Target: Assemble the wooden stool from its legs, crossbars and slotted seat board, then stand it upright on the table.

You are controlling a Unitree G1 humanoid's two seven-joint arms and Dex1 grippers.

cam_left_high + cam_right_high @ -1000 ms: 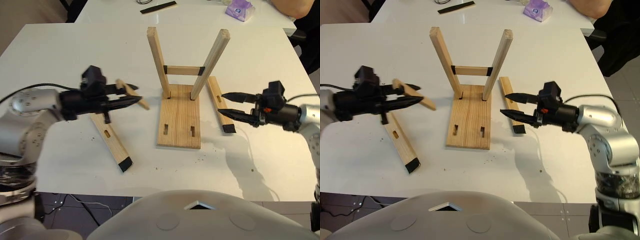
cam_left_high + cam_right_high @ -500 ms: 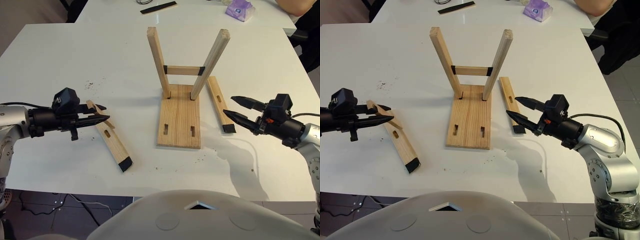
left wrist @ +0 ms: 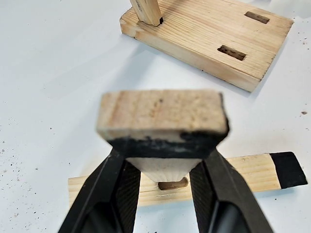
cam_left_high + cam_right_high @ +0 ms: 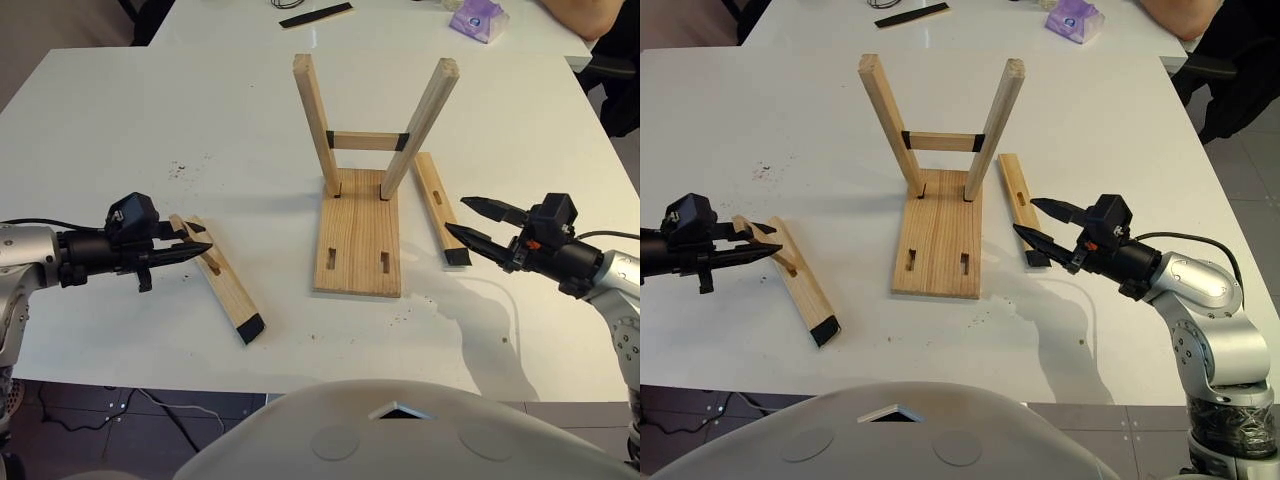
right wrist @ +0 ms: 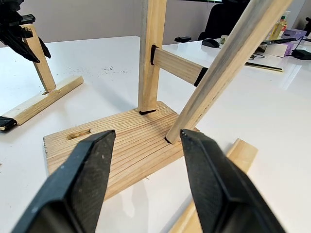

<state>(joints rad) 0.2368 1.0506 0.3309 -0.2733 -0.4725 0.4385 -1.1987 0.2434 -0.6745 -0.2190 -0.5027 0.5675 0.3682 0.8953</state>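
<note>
The slotted seat board lies flat mid-table. Two legs stand in its far slots, joined by a crossbar. On the left, my left gripper is shut on a short crossbar. That crossbar's lower end rests at the slot of a loose leg lying on the table. Another loose leg lies just right of the board. My right gripper hovers open beside that leg's black-tipped near end, holding nothing.
A black strip and a purple packet lie on the far table. The white table has bare room to the left and along its front edge.
My left gripper has carried the crossbar left and down, from beside the board to the loose leg's slot. My right gripper has drawn back slightly to the right.
</note>
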